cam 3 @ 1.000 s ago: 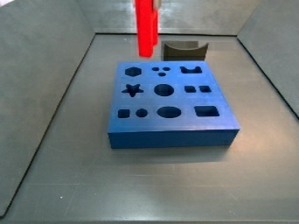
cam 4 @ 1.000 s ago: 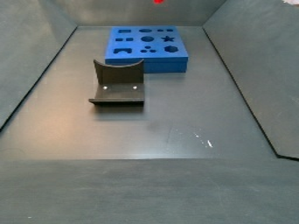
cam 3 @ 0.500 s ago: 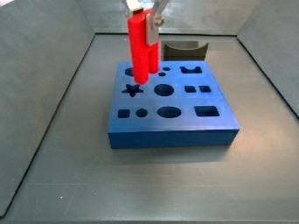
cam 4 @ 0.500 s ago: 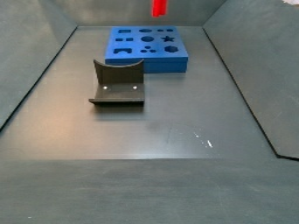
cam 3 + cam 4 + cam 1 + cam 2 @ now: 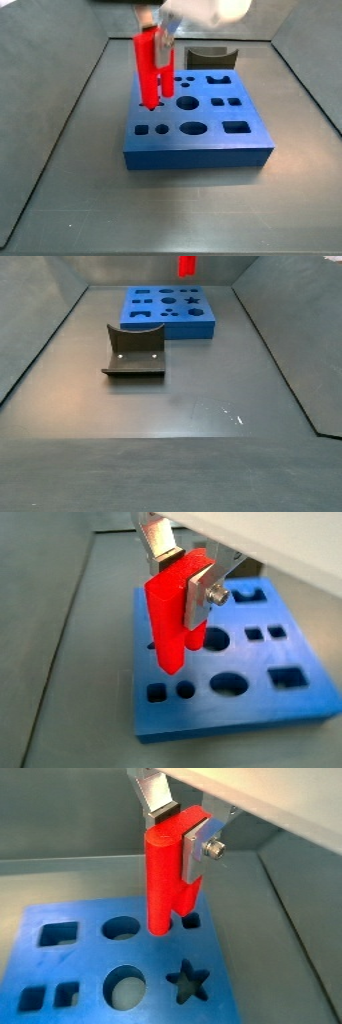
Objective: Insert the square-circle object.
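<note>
My gripper is shut on the upper part of the square-circle object, a bright red tall piece with two parallel prongs pointing down. It hangs upright over the blue block, which has several shaped holes in its top. In a side view the piece has its prong tips low over the block, near the star hole. In a wrist view the tips are by a small hole next to a round one. I cannot tell whether the tips touch the block. In the other side view only the piece's lower end shows above the block.
The dark fixture stands on the grey floor apart from the block, and it also shows behind the block. Grey walls enclose the floor on the sides and at the back.
My gripper has come down with the red piece and shifted slightly left in the side view. The prong tips went from well above the block to just over its top.
</note>
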You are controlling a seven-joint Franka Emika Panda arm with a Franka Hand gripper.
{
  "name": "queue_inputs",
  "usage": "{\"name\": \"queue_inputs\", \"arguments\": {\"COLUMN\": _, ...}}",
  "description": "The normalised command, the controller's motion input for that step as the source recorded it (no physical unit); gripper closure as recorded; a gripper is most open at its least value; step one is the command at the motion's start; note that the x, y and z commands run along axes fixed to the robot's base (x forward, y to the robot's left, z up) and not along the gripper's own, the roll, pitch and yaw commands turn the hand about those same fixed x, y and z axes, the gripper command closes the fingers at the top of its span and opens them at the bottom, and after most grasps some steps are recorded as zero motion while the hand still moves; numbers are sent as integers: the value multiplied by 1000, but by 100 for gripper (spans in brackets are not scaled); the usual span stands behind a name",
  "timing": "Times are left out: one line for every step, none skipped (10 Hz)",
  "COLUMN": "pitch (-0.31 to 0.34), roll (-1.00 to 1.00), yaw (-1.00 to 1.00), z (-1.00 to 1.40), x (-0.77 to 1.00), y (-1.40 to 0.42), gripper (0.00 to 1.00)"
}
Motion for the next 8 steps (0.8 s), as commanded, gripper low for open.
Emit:
{"name": "queue_inputs", "arguments": {"pitch": 46, "roll": -4, "yaw": -1000, "z": -531, "x": 0, "y": 0, "gripper": 100}}
{"name": "queue_inputs", "arguments": {"pitch": 34, "roll": -36, "yaw": -1000, "z": -591, "x": 0, "y": 0, "gripper": 100}}
{"name": "queue_inputs", "arguments": {"pitch": 51, "roll": 0, "yaw": -1000, "z": -460, "x": -6, "y": 0, "gripper": 100}}
{"name": "queue_inputs", "arguments": {"pitch": 31, "roll": 0, "yaw": -1000, "z": -403, "x": 0, "y": 0, "gripper": 100}}
{"name": "queue_inputs", "arguments": {"pitch": 4, "roll": 0, "yaw": -1000, "z": -326, "x": 0, "y": 0, "gripper": 100}}
{"name": "queue_inputs", "arguments": {"pitch": 0, "roll": 0, "yaw": -1000, "z": -83, "x": 0, "y": 0, "gripper": 100}}
{"name": "queue_inputs", "arguments": {"pitch": 4, "roll": 14, "yaw": -1000, "z": -11, "x": 0, "y": 0, "gripper": 100}}
{"name": "queue_inputs", "arguments": {"pitch": 6, "roll": 0, "yaw": -1000, "z": -54, "x": 0, "y": 0, "gripper": 100}}
